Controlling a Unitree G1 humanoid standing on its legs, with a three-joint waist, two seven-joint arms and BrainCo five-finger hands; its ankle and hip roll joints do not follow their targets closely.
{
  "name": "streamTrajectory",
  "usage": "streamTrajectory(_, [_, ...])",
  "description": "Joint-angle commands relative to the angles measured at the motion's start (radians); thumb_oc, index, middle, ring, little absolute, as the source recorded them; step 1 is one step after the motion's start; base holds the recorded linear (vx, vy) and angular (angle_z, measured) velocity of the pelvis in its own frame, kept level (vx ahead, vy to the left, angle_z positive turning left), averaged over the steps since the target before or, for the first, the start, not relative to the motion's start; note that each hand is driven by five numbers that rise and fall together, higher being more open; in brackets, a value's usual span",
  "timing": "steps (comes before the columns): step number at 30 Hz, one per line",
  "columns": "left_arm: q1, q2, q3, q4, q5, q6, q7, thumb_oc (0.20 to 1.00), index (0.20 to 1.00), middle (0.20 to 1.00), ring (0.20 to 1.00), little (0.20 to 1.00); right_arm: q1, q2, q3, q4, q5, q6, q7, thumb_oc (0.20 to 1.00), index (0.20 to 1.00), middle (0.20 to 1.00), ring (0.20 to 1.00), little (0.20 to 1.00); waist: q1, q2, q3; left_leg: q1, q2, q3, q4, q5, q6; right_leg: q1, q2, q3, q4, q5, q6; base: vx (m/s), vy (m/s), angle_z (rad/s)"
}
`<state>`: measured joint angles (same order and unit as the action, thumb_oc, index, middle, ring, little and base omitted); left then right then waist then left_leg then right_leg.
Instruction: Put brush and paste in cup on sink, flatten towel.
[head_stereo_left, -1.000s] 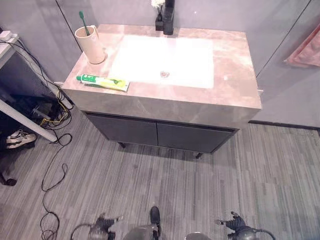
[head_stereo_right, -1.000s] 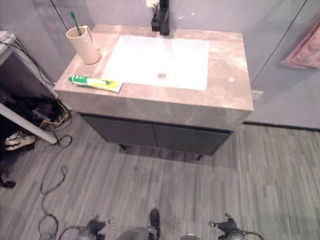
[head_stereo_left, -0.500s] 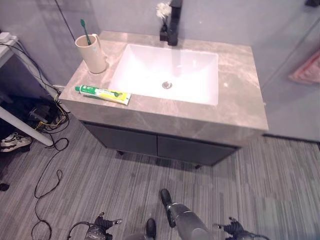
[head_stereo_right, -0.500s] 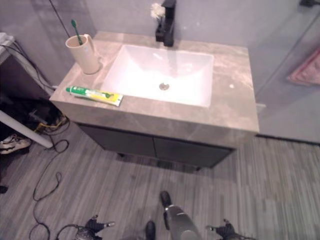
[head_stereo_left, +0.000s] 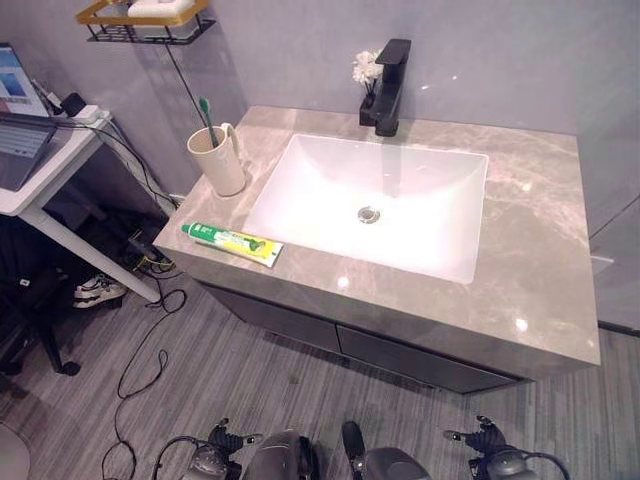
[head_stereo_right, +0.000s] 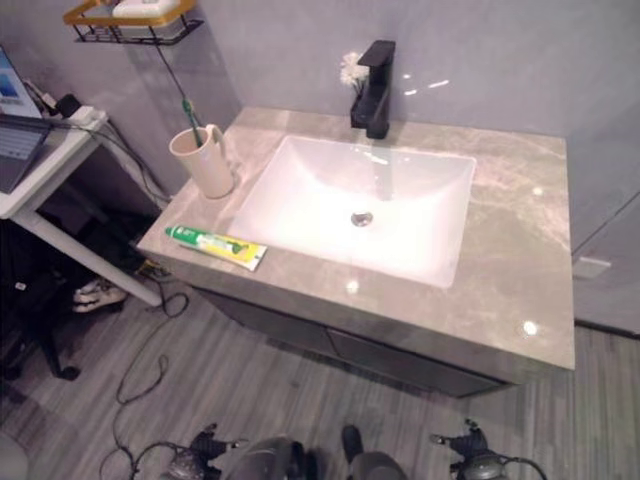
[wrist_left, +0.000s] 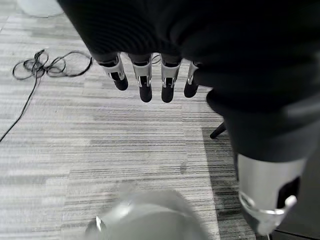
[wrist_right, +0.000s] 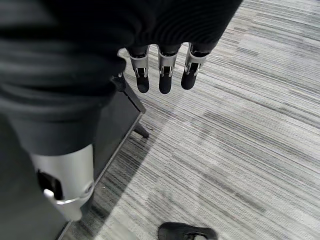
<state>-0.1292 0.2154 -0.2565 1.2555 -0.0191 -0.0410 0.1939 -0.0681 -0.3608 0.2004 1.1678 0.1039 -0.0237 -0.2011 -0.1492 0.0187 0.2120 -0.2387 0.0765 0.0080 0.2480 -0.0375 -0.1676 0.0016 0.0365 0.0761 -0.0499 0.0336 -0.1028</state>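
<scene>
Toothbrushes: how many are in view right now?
1. The toothbrush stands in the cup on the counter's left, behind the toothpaste tube. Others could be hidden inside the cup.

The brush (head_stereo_left: 205, 112) stands in the cup (head_stereo_left: 219, 160) at the counter's (head_stereo_left: 530, 250) left edge, handle end hidden inside. The counter's right edge is in full view. A laptop (head_stereo_left: 18, 140) is cropped.

Both hands low, idle.
L hand (wrist_left: 150, 75) & R hand (wrist_right: 165, 70): fingers relaxed, straight, holding nothing, hanging over floor.
</scene>
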Motion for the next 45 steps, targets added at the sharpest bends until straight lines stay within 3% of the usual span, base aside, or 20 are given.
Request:
streamTrajectory(1, [0.016,0.030,-0.016,-0.005,0.008,0.004,0.042,1.000,1.000,1.000,1.000,1.000,0.042,-0.040,0.010,-0.021,-0.025,-0.007,-0.034,1.000,1.000,1.000,1.000,1.000,0.004,0.004,-0.017,0.047,0.006,-0.031,-0.081,0.115,0.064,-0.020,-0.024,0.070,0.154,-0.101,0.165,0.13,0.134,-0.43])
streamTrajectory(2, [0.016,0.030,-0.016,-0.005,0.008,0.004,0.042,1.000,1.000,1.000,1.000,1.000,0.042,-0.040,0.010,-0.021,-0.025,-0.007,-0.034,1.000,1.000,1.000,1.000,1.000,0.004,0.003,-0.016,0.051,0.005,-0.030,-0.086,0.117,0.063,-0.018,-0.025,0.070,0.155,-0.103,0.165,0.22,0.245,-0.46])
streamTrajectory(3, [0.015,0.034,-0.014,-0.003,0.002,0.006,0.050,1.000,1.000,1.000,1.000,1.000,0.039,-0.043,0.021,-0.016,-0.049,0.001,-0.036,1.000,1.000,1.000,1.000,1.000,0.008,0.015,-0.014,0.041,0.074,-0.070,-0.144,0.185,0.046,-0.011,-0.040,0.102,0.177,-0.126,0.177,0.16,0.171,-0.43])
streamTrajectory(4, [0.015,0.034,-0.014,-0.002,0.002,0.006,0.050,1.000,1.000,1.000,1.000,1.000,0.039,-0.043,0.021,-0.016,-0.049,0.001,-0.036,1.000,1.000,1.000,1.000,1.000,0.009,0.014,-0.013,0.044,0.074,-0.068,-0.146,0.186,0.046,-0.010,-0.040,0.103,0.177,-0.127,0.177,0.32,0.390,-0.63])
streamTrajectory(5, [0.023,0.040,0.000,0.004,-0.005,0.006,0.060,1.000,1.000,1.000,1.000,1.000,0.037,-0.045,0.027,-0.014,-0.061,0.001,-0.036,1.000,1.000,1.000,1.000,1.000,0.022,0.025,-0.014,0.064,0.096,-0.140,-0.172,0.211,0.029,-0.004,-0.047,0.158,0.197,-0.150,0.192,0.26,0.411,-0.94])
streamTrajectory(6, [0.025,0.043,0.008,0.011,-0.010,0.008,0.062,1.000,1.000,1.000,1.000,1.000,0.028,-0.051,0.031,-0.018,-0.066,0.000,-0.031,1.000,1.000,1.000,1.000,1.000,0.033,0.033,-0.012,0.062,0.068,-0.215,-0.110,0.191,0.017,-0.006,-0.056,0.210,0.211,-0.149,0.201,0.29,0.537,-1.24])
streamTrajectory(7, [0.026,0.044,0.010,0.012,-0.012,0.008,0.063,1.000,1.000,1.000,1.000,1.000,0.024,-0.051,0.033,-0.022,-0.067,0.000,-0.029,1.000,1.000,1.000,1.000,1.000,0.033,0.032,-0.011,0.066,0.047,-0.231,-0.074,0.165,0.014,-0.010,-0.070,0.229,0.213,-0.144,0.208,0.15,0.475,-1.24])
streamTrajectory(13, [-0.005,0.077,-0.030,-0.020,0.017,-0.002,0.065,1.000,1.000,1.000,1.000,1.000,0.008,-0.063,-0.007,-0.062,-0.037,0.008,-0.036,1.000,1.000,1.000,1.000,1.000,0.006,0.013,0.005,-0.005,-0.060,-0.091,0.100,-0.080,0.075,-0.074,-0.215,0.292,0.149,-0.050,0.296,0.01,0.414,-0.48])
streamTrajectory(14, [-0.006,0.077,-0.030,-0.020,0.017,-0.002,0.065,1.000,1.000,1.000,1.000,1.000,0.008,-0.063,-0.007,-0.062,-0.037,0.008,-0.036,1.000,1.000,1.000,1.000,1.000,0.007,0.013,0.002,-0.008,-0.061,-0.090,0.097,-0.076,0.075,-0.079,-0.216,0.294,0.148,-0.047,0.297,-0.08,0.442,-0.18])
streamTrajectory(15, [-0.020,0.094,-0.030,-0.030,0.015,-0.003,0.058,1.000,1.000,1.000,1.000,1.000,-0.009,-0.053,-0.021,-0.064,-0.013,0.012,-0.039,1.000,1.000,1.000,1.000,1.000,0.012,0.000,0.005,-0.033,-0.089,-0.040,0.135,-0.112,0.090,-0.115,-0.261,0.302,0.089,0.044,0.325,-0.06,0.286,-0.81])
streamTrajectory(16, [-0.020,0.094,-0.030,-0.030,0.015,-0.003,0.058,1.000,1.000,1.000,1.000,1.000,-0.010,-0.053,-0.020,-0.064,-0.013,0.012,-0.039,1.000,1.000,1.000,1.000,1.000,0.013,-0.002,0.001,-0.036,-0.091,-0.039,0.131,-0.107,0.090,-0.121,-0.263,0.304,0.088,0.046,0.326,-0.09,0.405,-0.83])
streamTrajectory(18, [-0.013,0.121,0.001,-0.048,-0.013,-0.010,0.051,1.000,1.000,1.000,1.000,1.000,-0.037,-0.042,-0.015,-0.082,-0.011,0.012,-0.039,1.000,1.000,1.000,1.000,1.000,0.042,-0.017,0.010,-0.040,-0.087,0.017,0.123,-0.128,0.108,-0.183,-0.280,0.219,0.053,0.109,0.321,-0.12,0.252,-0.66])
streamTrajectory(19, [-0.007,0.132,0.012,-0.062,-0.025,-0.013,0.049,1.000,1.000,1.000,1.000,1.000,-0.041,-0.037,-0.012,-0.106,-0.013,0.008,-0.039,1.000,1.000,1.000,1.000,1.000,0.061,-0.021,0.016,-0.030,-0.083,0.036,0.102,-0.124,0.108,-0.208,-0.279,0.107,0.048,0.115,0.311,-0.15,0.408,-0.97])
streamTrajectory(20, [0.000,0.138,0.019,-0.062,-0.022,-0.012,0.044,1.000,1.000,1.000,1.000,1.000,-0.045,-0.028,0.004,-0.123,-0.018,-0.003,-0.037,1.000,1.000,1.000,1.000,1.000,0.063,-0.022,0.014,-0.007,-0.098,0.056,0.055,-0.107,0.124,-0.184,-0.223,0.029,0.065,0.065,0.294,-0.10,0.327,-1.24])
streamTrajectory(21, [0.000,0.138,0.020,-0.062,-0.022,-0.012,0.044,1.000,1.000,1.000,1.000,1.000,-0.045,-0.028,0.004,-0.123,-0.018,-0.003,-0.037,1.000,1.000,1.000,1.000,1.000,0.062,-0.024,0.012,-0.008,-0.100,0.056,0.051,-0.103,0.124,-0.186,-0.225,0.029,0.065,0.066,0.294,-0.03,0.340,-1.09])
streamTrajectory(23, [0.017,0.143,0.022,-0.055,-0.003,-0.013,0.033,1.000,1.000,1.000,1.000,1.000,-0.036,-0.017,0.031,-0.111,-0.039,-0.003,-0.021,1.000,1.000,1.000,1.000,1.000,0.082,-0.019,-0.010,0.042,-0.123,0.059,-0.047,-0.058,0.135,-0.127,-0.159,0.043,0.097,0.016,0.280,0.00,0.295,-0.36])
streamTrajectory(25, [0.023,0.144,0.022,-0.051,0.005,-0.014,0.032,1.000,1.000,1.000,1.000,1.000,-0.037,-0.017,0.039,-0.105,-0.051,-0.001,-0.018,1.000,1.000,1.000,1.000,1.000,0.086,-0.017,-0.014,0.056,-0.125,0.056,-0.073,-0.043,0.135,-0.109,-0.148,0.042,0.103,0.003,0.277,-0.03,0.144,0.06])
streamTrajectory(26, [0.021,0.147,0.007,-0.055,0.023,-0.013,0.027,1.000,1.000,1.000,1.000,1.000,-0.052,-0.019,0.056,-0.083,-0.076,0.003,-0.019,1.000,1.000,1.000,1.000,1.000,0.092,-0.010,-0.025,0.064,-0.128,0.035,-0.106,-0.019,0.136,-0.080,-0.117,0.087,0.132,-0.028,0.272,-0.06,0.052,-0.11])
streamTrajectory(38, [0.047,0.169,-0.013,-0.077,0.093,-0.032,0.049,1.000,1.000,1.000,1.000,1.000,-0.069,-0.038,0.078,-0.004,-0.132,0.001,-0.024,1.000,1.000,1.000,1.000,1.000,0.117,-0.037,-0.040,0.095,-0.129,-0.013,-0.145,0.012,0.127,-0.029,-0.106,0.030,0.027,-0.010,0.258,-0.02,-0.058,0.26])
streamTrajectory(45, [0.088,0.221,-0.031,-0.181,0.159,-0.053,0.084,1.000,1.000,1.000,1.000,1.000,-0.028,-0.066,0.069,-0.048,-0.166,-0.020,-0.045,1.000,1.000,1.000,1.000,1.000,0.108,-0.031,-0.031,0.108,-0.109,-0.046,-0.154,0.031,0.113,-0.033,-0.075,0.014,0.056,-0.041,0.223,0.00,-0.109,0.05])
